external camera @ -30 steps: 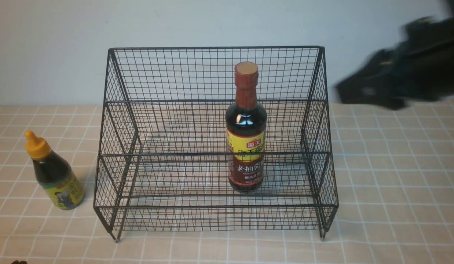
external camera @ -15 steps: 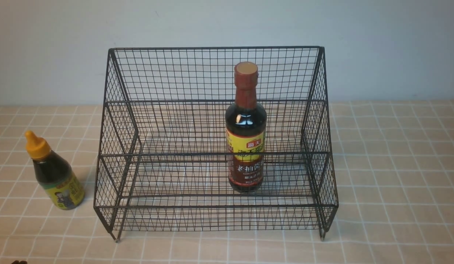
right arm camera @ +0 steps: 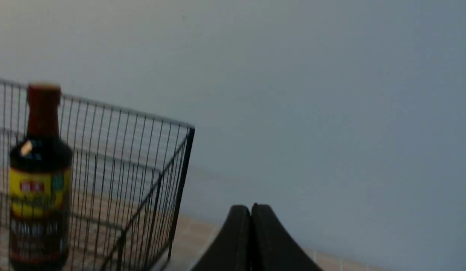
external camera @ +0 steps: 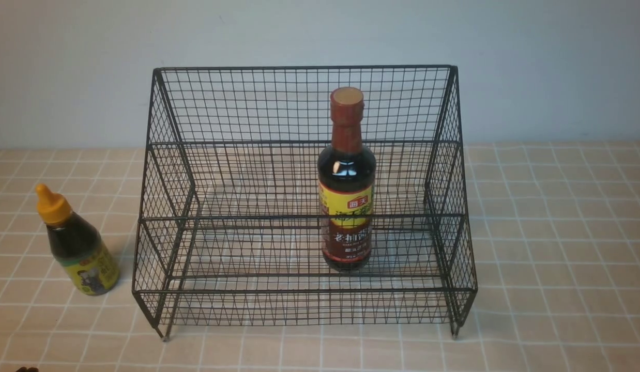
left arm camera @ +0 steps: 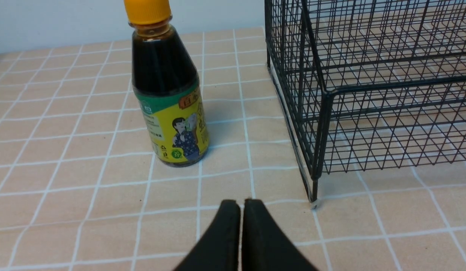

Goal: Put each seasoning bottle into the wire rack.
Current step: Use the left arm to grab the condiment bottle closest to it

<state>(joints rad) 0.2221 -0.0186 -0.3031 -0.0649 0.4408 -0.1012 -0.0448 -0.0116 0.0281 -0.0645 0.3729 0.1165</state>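
The tall bottle point(external camera: 347, 181) with red-brown cap and yellow-red label stands upright inside the black wire rack point(external camera: 304, 103), right of its middle; it also shows in the right wrist view point(right arm camera: 39, 177). The short bottle point(external camera: 77, 243) with orange-yellow cap stands on the table left of the rack, outside it; it also shows in the left wrist view point(left arm camera: 167, 94). My left gripper point(left arm camera: 241, 203) is shut and empty, low over the table, short of the short bottle and near the rack's front left foot point(left arm camera: 314, 195). My right gripper point(right arm camera: 250, 208) is shut and empty, raised, right of the rack point(right arm camera: 142, 169).
A tan tablecloth with a white grid point(external camera: 558, 258) covers the table. A plain pale wall point(external camera: 532, 67) stands behind the rack. A small dark bit of the left arm shows at the bottom left edge point(external camera: 25, 369).
The right arm, seen blurred at the upper right one second ago, has left the front view. The bottles and the rack have not moved.
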